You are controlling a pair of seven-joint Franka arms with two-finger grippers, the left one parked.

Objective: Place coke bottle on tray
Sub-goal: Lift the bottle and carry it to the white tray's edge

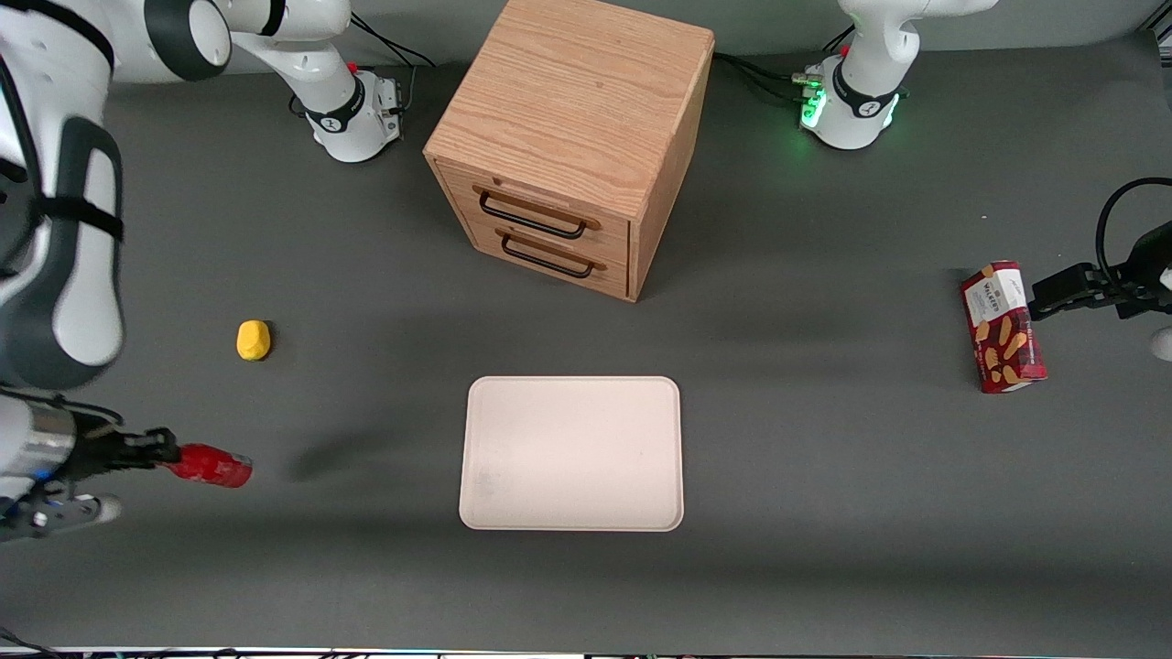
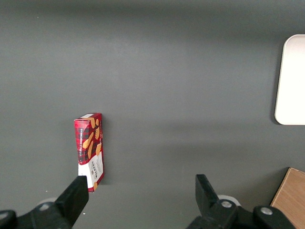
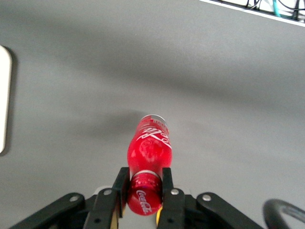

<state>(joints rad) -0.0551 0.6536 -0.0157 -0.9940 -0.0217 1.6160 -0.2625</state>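
My right gripper (image 1: 165,455) is shut on the coke bottle (image 1: 211,466), a small red bottle with white lettering. It holds the bottle by the cap end, hanging upright above the table, at the working arm's end. In the right wrist view the black fingers (image 3: 121,183) clamp the red cap, and the bottle (image 3: 148,148) points away from the gripper (image 3: 145,183). The cream tray (image 1: 572,453) lies flat and bare at the table's middle, well apart from the bottle; its edge shows in the right wrist view (image 3: 4,95).
A wooden two-drawer cabinet (image 1: 572,137) stands farther from the front camera than the tray. A yellow lump (image 1: 254,340) lies near the working arm. A red snack box (image 1: 1003,327) lies toward the parked arm's end.
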